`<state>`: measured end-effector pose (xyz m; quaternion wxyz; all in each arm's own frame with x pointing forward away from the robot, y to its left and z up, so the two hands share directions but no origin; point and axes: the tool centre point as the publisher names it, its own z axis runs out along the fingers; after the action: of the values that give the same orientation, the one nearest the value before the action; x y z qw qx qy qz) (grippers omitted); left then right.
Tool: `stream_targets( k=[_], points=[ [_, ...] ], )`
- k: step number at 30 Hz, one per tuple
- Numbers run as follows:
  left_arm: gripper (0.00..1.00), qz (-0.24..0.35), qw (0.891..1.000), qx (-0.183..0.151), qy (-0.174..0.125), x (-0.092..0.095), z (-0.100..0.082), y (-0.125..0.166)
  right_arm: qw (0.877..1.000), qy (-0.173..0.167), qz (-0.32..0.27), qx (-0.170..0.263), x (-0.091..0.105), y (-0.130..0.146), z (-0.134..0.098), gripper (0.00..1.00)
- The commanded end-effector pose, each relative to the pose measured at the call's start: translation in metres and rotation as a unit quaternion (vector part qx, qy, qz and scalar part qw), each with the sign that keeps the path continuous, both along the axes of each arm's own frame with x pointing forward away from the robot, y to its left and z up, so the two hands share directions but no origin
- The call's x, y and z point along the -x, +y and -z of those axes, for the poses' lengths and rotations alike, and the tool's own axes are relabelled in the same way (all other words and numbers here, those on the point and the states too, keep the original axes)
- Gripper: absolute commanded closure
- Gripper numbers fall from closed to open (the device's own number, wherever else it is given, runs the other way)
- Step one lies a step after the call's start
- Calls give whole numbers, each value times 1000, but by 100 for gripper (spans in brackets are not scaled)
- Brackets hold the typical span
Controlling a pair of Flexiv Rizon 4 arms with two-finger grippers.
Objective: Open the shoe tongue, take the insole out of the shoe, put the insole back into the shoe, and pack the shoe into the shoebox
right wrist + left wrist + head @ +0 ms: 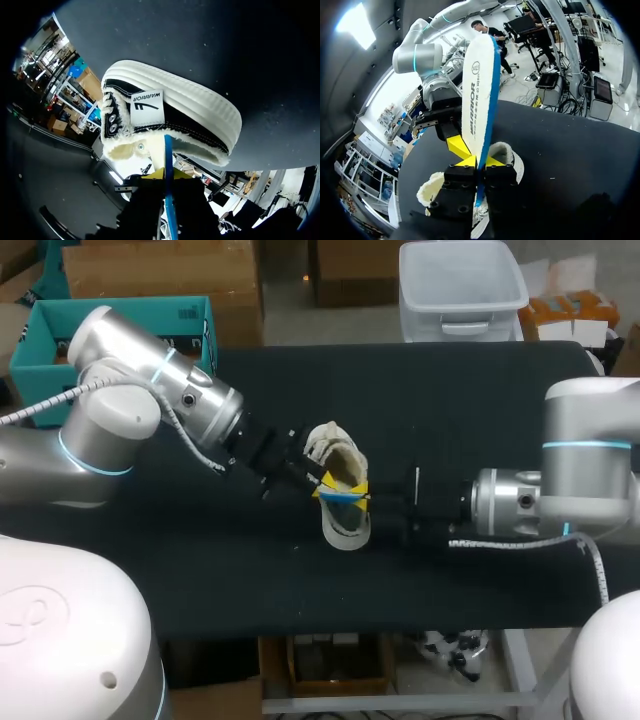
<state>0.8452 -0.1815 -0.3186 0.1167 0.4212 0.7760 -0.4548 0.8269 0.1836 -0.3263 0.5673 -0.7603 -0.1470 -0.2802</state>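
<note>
A black and white shoe (pixel 346 523) with fleecy lining lies on the black table (pixel 480 420), near its middle. The white insole (pixel 477 95) with a blue edge stands upright above the shoe's opening. My left gripper (pixel 479 164) is shut on the insole's lower end. From the opposite side my right gripper (pixel 166 175) is shut on the same insole (pixel 167 150), its yellow tip (pixel 458 147) showing just behind it. In the head view the two grippers meet over the shoe, left gripper (pixel 322 483) and right gripper (pixel 362 498), with the insole's blue edge (pixel 341 497) between them. The shoe (pixel 170 115) lies just ahead of the right fingers.
A teal open box (pixel 45 340) stands beyond the table's far left corner, behind my left arm. Bare black tabletop lies on all sides of the shoe.
</note>
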Motion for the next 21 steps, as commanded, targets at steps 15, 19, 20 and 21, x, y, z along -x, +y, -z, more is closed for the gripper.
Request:
stream_targets(
  k=[15,19,20,21],
  points=[
    [100,-22,999,-26,-20,-20,13,-2,999,-31,-16,16,-24,4,18,100],
    [100,-24,999,-36,-16,-25,20,-4,999,-25,-11,26,-26,3,19,100],
    [100,-24,999,-39,-14,-27,22,-5,999,-26,-11,26,-27,2,19,100],
    [100,-26,999,-41,-12,-29,24,-6,999,-27,-12,26,-28,2,20,100]
  ],
)
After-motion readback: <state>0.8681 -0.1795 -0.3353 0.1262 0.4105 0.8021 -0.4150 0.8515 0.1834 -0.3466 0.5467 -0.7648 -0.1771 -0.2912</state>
